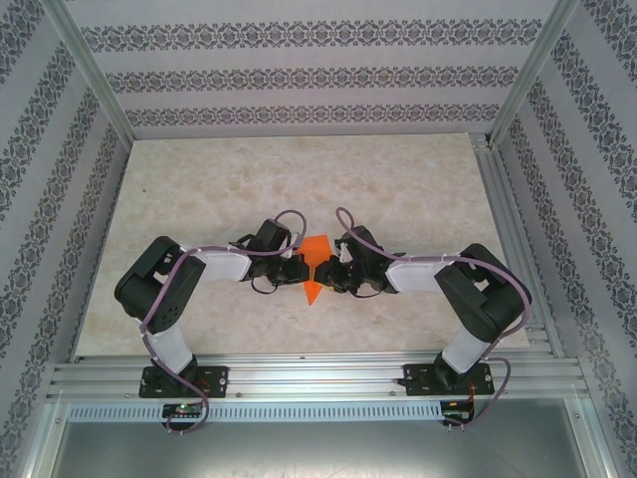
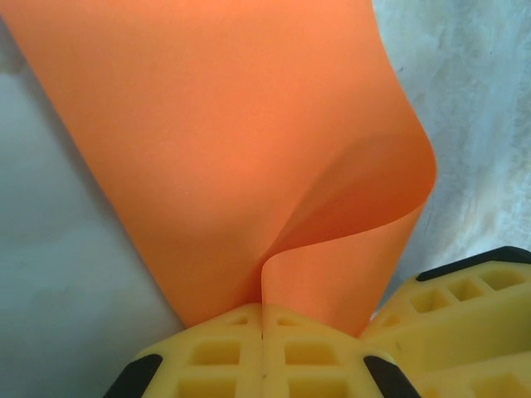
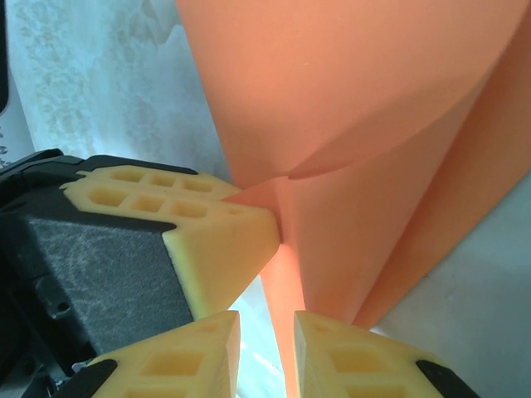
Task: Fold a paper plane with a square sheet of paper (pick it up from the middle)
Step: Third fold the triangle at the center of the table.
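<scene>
The thin bright orange sheet of paper (image 1: 316,267) hung curled over the beige marbled tabletop (image 1: 299,169), about the middle of its near half. Left gripper (image 2: 262,313) was pinched tight on the sheet's fold. Right gripper (image 3: 267,336) had its jaws slightly apart, with the paper's edge running between them.

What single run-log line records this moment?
left gripper: shut on thin bright orange paper sheet | right gripper: jaws apart around sheet | sheet: curled
</scene>
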